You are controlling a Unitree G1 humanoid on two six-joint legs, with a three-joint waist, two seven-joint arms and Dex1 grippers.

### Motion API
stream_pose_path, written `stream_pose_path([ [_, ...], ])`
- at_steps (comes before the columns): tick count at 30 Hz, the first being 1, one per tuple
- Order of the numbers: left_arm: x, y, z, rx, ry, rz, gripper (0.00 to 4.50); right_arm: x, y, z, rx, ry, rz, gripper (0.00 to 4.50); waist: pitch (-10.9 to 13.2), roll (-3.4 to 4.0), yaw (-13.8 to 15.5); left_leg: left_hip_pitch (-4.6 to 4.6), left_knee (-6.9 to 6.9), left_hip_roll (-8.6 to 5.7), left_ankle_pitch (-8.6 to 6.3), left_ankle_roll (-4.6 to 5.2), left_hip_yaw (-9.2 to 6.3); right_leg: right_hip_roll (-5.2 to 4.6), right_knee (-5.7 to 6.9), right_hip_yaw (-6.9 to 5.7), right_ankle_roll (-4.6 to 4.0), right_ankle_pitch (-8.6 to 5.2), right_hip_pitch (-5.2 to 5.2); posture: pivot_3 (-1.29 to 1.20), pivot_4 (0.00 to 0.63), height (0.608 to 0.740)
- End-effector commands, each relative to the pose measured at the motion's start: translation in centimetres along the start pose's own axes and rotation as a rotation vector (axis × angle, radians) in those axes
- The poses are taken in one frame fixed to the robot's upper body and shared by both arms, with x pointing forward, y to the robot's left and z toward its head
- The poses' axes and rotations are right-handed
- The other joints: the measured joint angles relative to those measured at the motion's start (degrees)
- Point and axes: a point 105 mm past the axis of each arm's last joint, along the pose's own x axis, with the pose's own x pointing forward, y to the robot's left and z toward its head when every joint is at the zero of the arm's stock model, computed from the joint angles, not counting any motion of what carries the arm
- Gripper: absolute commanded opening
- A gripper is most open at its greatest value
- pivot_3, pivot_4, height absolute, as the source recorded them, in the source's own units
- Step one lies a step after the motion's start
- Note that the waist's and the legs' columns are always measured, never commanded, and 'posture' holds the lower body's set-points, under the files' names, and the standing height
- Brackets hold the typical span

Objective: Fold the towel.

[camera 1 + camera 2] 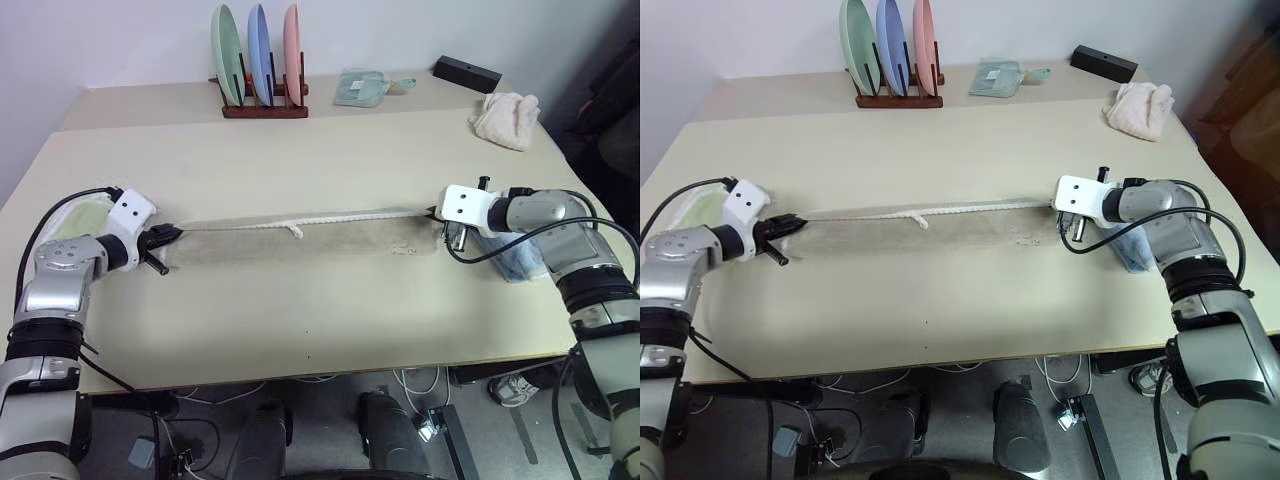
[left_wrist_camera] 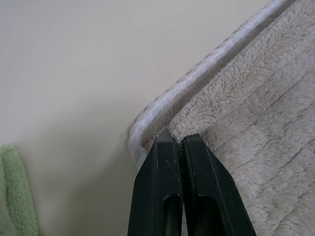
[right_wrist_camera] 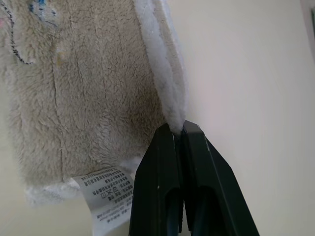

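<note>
The beige towel point(image 1: 300, 245) lies as a long, narrow, doubled strip across the middle of the table, its white corded edge point(image 1: 340, 217) pulled taut along the far side, with a small white loop point(image 1: 297, 232) near the centre. My left gripper point(image 1: 172, 236) is shut on the towel's left end, where the upper layer's corner sits between the black fingers point(image 2: 167, 167). At the other end my right gripper point(image 1: 432, 212) is shut on the white edge, and the right wrist view shows that pinch point(image 3: 178, 129) with a care label point(image 3: 106, 191) hanging nearby.
A folded light-green towel point(image 1: 75, 220) lies under my left arm and a folded light-blue one point(image 1: 515, 262) under my right. At the back stand a plate rack point(image 1: 262, 60), a pale packet point(image 1: 362, 88), a black box point(image 1: 467, 72) and a crumpled white cloth point(image 1: 507, 118).
</note>
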Motion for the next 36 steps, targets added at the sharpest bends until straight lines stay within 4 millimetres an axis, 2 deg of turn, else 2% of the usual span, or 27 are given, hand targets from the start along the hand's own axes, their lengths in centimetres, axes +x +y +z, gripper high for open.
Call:
stream_pose_path([
  [1,-0.5,0.8,-0.2,-0.005,0.008,0.035,0.0,-0.6,-1.8,0.4,-0.023,-0.013,-0.073,0.04,0.0,0.0,0.0,0.0,0.0,0.0,0.0,0.0,0.0,0.0,0.0,0.0,0.0,0.0,0.0,0.0,0.15,0.74],
  [2,-0.6,0.7,-0.3,-0.01,0.011,0.033,0.0,-0.6,-2.0,0.3,-0.021,-0.012,-0.088,0.04,0.0,0.0,0.0,0.0,0.0,0.0,0.0,0.0,0.0,0.0,0.01,0.0,0.0,0.0,0.0,0.0,0.15,0.74],
  [3,-0.6,0.7,-0.4,-0.014,0.012,0.032,0.29,-0.5,-2.2,0.3,-0.018,-0.012,-0.103,0.01,0.0,0.0,0.0,0.0,0.0,0.0,0.0,0.0,-0.01,0.0,0.0,0.0,0.0,0.0,0.0,0.0,0.15,0.74],
  [5,-0.7,0.7,-0.5,-0.032,0.011,0.035,0.86,-0.5,-2.6,0.2,-0.009,-0.012,-0.132,0.59,0.0,0.0,0.0,0.0,0.0,0.0,0.0,0.0,-0.01,0.0,0.0,0.0,0.0,0.0,0.0,0.0,0.15,0.74],
  [6,-0.7,0.7,-0.5,-0.034,0.01,0.036,1.34,-0.5,-2.7,0.2,-0.012,-0.011,-0.144,0.9,0.0,0.0,0.0,0.0,0.0,0.0,0.0,0.0,0.0,0.0,0.0,0.0,0.0,0.0,0.0,0.0,0.15,0.74],
  [11,-0.6,1.8,0.1,-0.041,-0.03,0.136,3.85,-0.3,-3.5,0.0,-0.026,0.0,-0.215,3.34,0.0,0.0,0.0,0.01,-0.01,0.0,0.0,0.0,0.0,0.0,0.0,0.0,0.0,0.0,0.0,0.0,0.15,0.74],
  [15,-0.6,3.2,1.6,-0.129,-0.138,0.261,3.85,-0.5,-4.0,-0.1,-0.037,0.009,-0.274,3.34,0.0,-0.01,0.1,0.0,0.02,0.0,0.01,-0.01,-0.01,0.0,0.01,0.0,0.0,0.0,0.01,0.0,0.15,0.74],
  [19,-1.0,5.4,0.3,-0.268,-0.129,0.459,3.85,-1.5,-4.7,-0.2,-0.007,-0.007,-0.355,3.34,0.0,-0.01,0.0,0.0,0.02,-0.01,0.01,-0.02,-0.03,0.0,0.01,0.0,0.03,0.02,0.01,0.0,0.15,0.74],
  [22,-0.8,5.0,0.0,-0.336,-0.153,0.462,3.85,-2.4,-4.6,-0.2,0.035,-0.026,-0.39,3.34,0.0,-0.01,0.0,0.01,0.01,-0.01,0.01,-0.02,-0.03,0.0,0.0,0.01,0.05,0.03,0.0,0.0,0.15,0.74],
  [26,-0.9,3.4,1.5,-0.304,-0.242,0.39,3.88,-4.2,-2.7,1.0,0.251,-0.131,-0.354,4.46,0.0,-0.01,0.1,-0.02,0.02,0.0,0.01,-0.02,-0.04,0.0,0.0,0.0,0.06,0.04,0.02,0.0,0.15,0.74],
  [29,-1.5,2.1,3.6,-0.291,-0.346,0.309,3.88,-5.6,0.2,3.0,0.531,-0.267,-0.274,4.46,0.0,-0.02,0.5,-0.03,0.06,0.01,0.01,-0.02,-0.11,0.0,0.01,-0.02,0.07,0.05,0.05,0.0,0.15,0.74],
  [32,-1.4,-0.5,5.5,-0.241,-0.4,0.188,3.88,-6.5,3.0,4.8,0.734,-0.347,-0.192,4.46,0.0,-0.04,0.6,-0.01,0.1,0.0,0.01,-0.02,-0.12,0.0,0.0,-0.02,0.07,0.06,0.12,0.0,0.15,0.74],
  [35,-0.6,-4.4,6.6,-0.165,-0.404,0.034,3.88,-6.7,5.8,6.0,0.985,-0.41,-0.125,4.46,-0.1,-0.04,0.5,0.15,0.1,0.01,0.0,-0.01,-0.12,0.0,-0.04,-0.01,0.06,0.05,0.3,0.0,0.15,0.74],
  [36,-0.2,-6.3,7.1,-0.141,-0.407,-0.036,3.88,-6.4,6.9,6.2,1.103,-0.419,-0.104,4.46,-0.1,-0.05,0.5,0.17,0.09,0.01,0.0,-0.01,-0.12,0.0,-0.05,-0.02,0.06,0.05,0.33,0.0,0.15,0.74],
])
